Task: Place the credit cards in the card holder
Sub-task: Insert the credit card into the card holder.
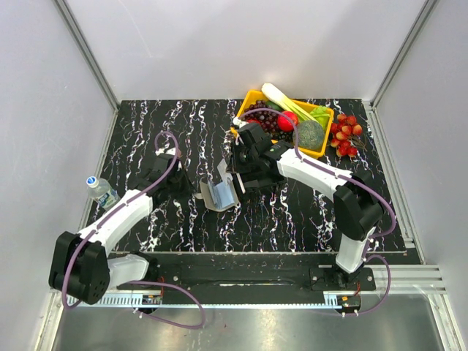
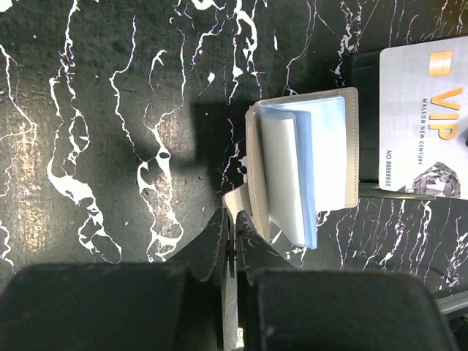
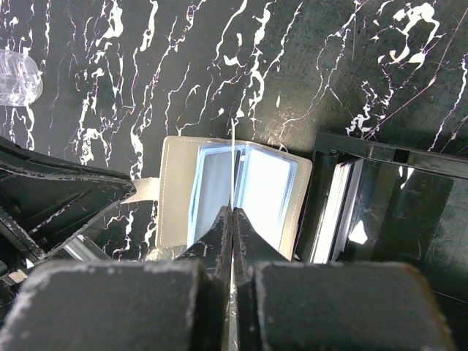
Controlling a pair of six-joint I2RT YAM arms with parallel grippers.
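Two tools pressed together, each on a different item. Left tool [image 2: 233,223]: jaws closed on the pale closure tab [image 2: 232,203] of the card holder [image 2: 322,139], a small grey-beige stitched wallet with clear plastic sleeves, lying open near the middle of the black, white-veined, marble-patterned worktop [image 2: 88,110]. Right tool [image 3: 232,219]: jaws closed on one thin credit card [image 3: 232,157], seen edge-on as a bright line over the fanned sleeves; face colour silver, contact with the sleeves not determinable. Further cards [image 3: 341,212], also edge-on, inside the black rectangular tray [image 3: 395,152] just beside the holder, the silver card lettered VIP in orange [image 2: 424,110] in the left wrist view being the one held by the right tool. Handling, as judged: cards light, stiff and smooth, likely to slip or pivot in a pinch, best gripped across a short end with the long free edge leading into a pocket. Holder light and floppy, sleeves thin and limp, apt to slide on the glossy worktop or fold shut under a push; hence the value of anchoring by the tab or an outer cover corner rather than by the sleeves. Entry best made gently and square to a sleeve mouth, to avoid creasing the plastic.
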